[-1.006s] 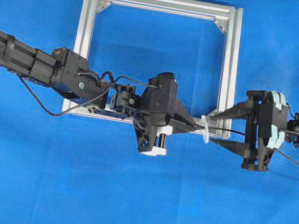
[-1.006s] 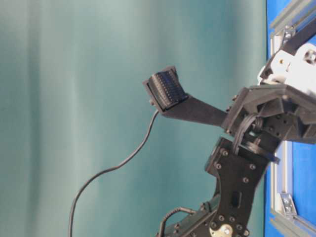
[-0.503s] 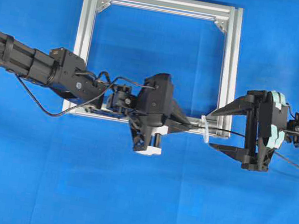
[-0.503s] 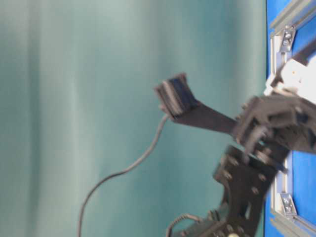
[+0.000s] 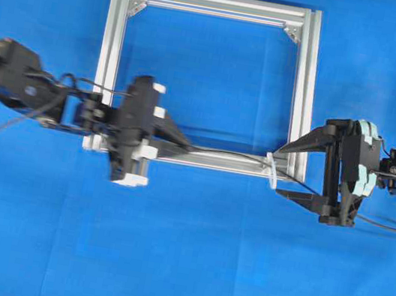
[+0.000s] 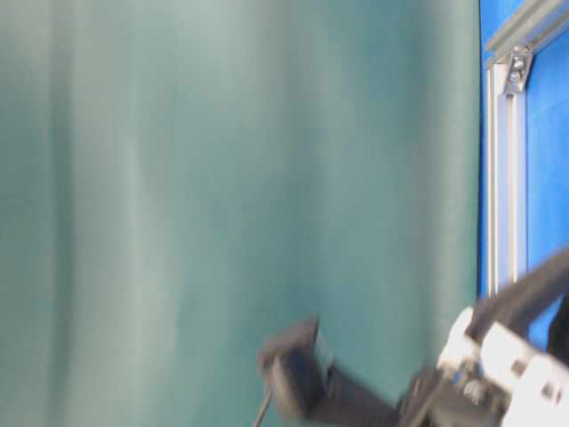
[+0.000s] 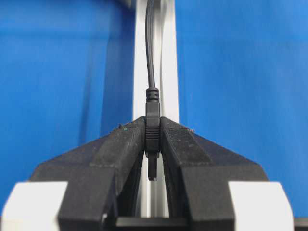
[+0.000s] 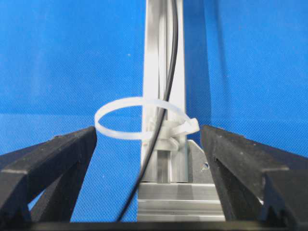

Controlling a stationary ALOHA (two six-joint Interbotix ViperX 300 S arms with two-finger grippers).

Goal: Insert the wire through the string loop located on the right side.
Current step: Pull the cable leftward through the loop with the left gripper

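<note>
We've got the left end effector clenched on the wire at its plug, over the middle of the near rail of the aluminium frame on the blue surface. From there the wire runs right along the near rail and passes through the string loop at the near right corner. Right end effector is released, fingers spread wide either side of the loop, touching nothing.

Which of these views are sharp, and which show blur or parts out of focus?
Overhead view: the left gripper is smeared by motion blur, the right gripper crisp. Table-level view: the arm is blurred, the frame sharp. Left wrist view: the wire plug is sharp. Right wrist view: the string loop is sharp, the near fingers soft.
</note>
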